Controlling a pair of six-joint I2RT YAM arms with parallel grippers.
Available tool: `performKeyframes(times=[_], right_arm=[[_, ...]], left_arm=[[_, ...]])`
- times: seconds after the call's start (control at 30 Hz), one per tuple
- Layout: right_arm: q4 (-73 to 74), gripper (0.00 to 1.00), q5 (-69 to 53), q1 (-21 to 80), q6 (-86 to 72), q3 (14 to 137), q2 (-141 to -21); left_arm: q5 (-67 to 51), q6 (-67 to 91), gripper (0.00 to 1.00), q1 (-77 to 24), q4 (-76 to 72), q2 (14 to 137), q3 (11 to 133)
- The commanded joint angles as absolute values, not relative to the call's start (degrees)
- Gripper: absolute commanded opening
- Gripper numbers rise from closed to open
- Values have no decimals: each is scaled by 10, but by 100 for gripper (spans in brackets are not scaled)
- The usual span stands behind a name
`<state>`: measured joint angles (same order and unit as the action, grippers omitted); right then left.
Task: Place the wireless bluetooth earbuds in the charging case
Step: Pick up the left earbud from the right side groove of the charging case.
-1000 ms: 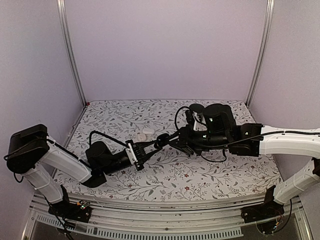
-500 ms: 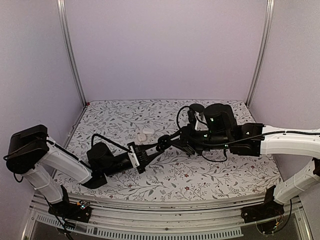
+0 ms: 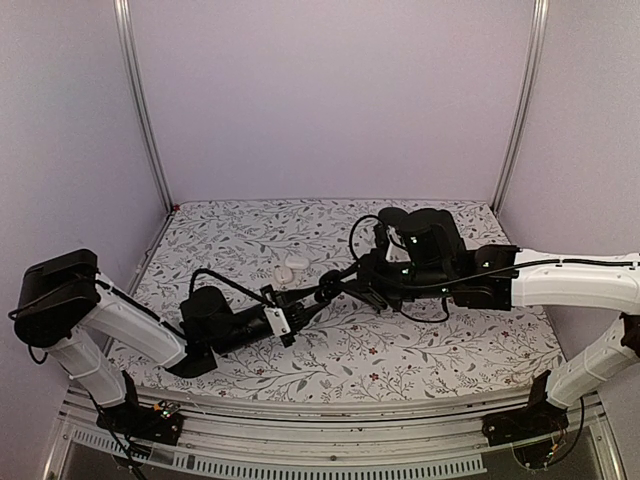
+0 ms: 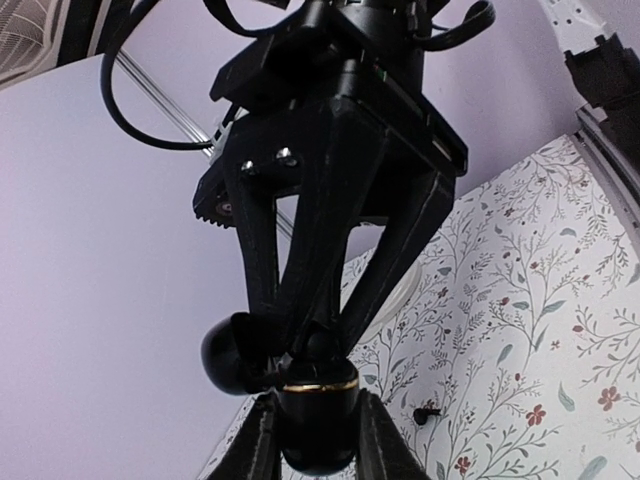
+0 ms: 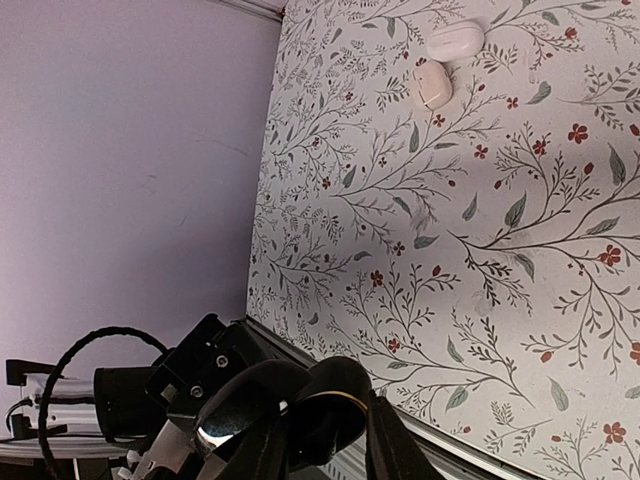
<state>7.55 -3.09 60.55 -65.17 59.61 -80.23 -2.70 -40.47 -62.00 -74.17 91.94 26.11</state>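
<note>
My left gripper is shut on a round black charging case with a gold rim, held above the table with its lid swung open to the side. My right gripper meets it from the other side. In the left wrist view the right gripper's tips converge at the case's mouth on a small dark rounded piece, apparently a black earbud. The right wrist view shows the case just past its own fingers. Another tiny black earbud lies on the floral table.
Two white pebble-like cases lie side by side on the floral cloth, behind the grippers. Lilac walls enclose the table on three sides. A metal rail runs along the near edge.
The left gripper has stayed nearly still with the case. The right gripper has stayed at the case's mouth, and its arm has drawn in a little. Both grips hold as before.
</note>
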Motion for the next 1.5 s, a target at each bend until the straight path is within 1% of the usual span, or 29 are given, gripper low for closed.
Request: performKeyframes(times=[0.0, 0.23, 0.4, 0.5, 0.53, 0.73, 0.97, 1.17, 1.47], right_arm=[[53, 28, -34, 605, -665, 608, -820], [47, 27, -39, 606, -673, 611, -833], [45, 21, -46, 606, -676, 609, -845], [44, 20, -47, 606, -677, 609, -850], [44, 16, -46, 605, -677, 608, -849], [60, 13, -30, 606, -674, 604, -838], [94, 8, -16, 606, -648, 603, -824], [139, 5, -7, 606, -618, 617, -814], [193, 4, -9, 606, -570, 639, -809]], left_arm=[[-40, -415, 0, -641, -769, 931, 284], [-25, -413, 0, -648, -786, 949, 291], [-3, -416, 0, -653, -803, 963, 297], [5, -417, 0, -653, -807, 968, 302], [6, -416, 0, -653, -808, 968, 302], [9, -397, 0, -652, -816, 971, 298], [-17, -330, 0, -636, -815, 972, 289], [-59, -272, 0, -610, -821, 980, 279], [-120, -201, 0, -575, -830, 994, 273]])
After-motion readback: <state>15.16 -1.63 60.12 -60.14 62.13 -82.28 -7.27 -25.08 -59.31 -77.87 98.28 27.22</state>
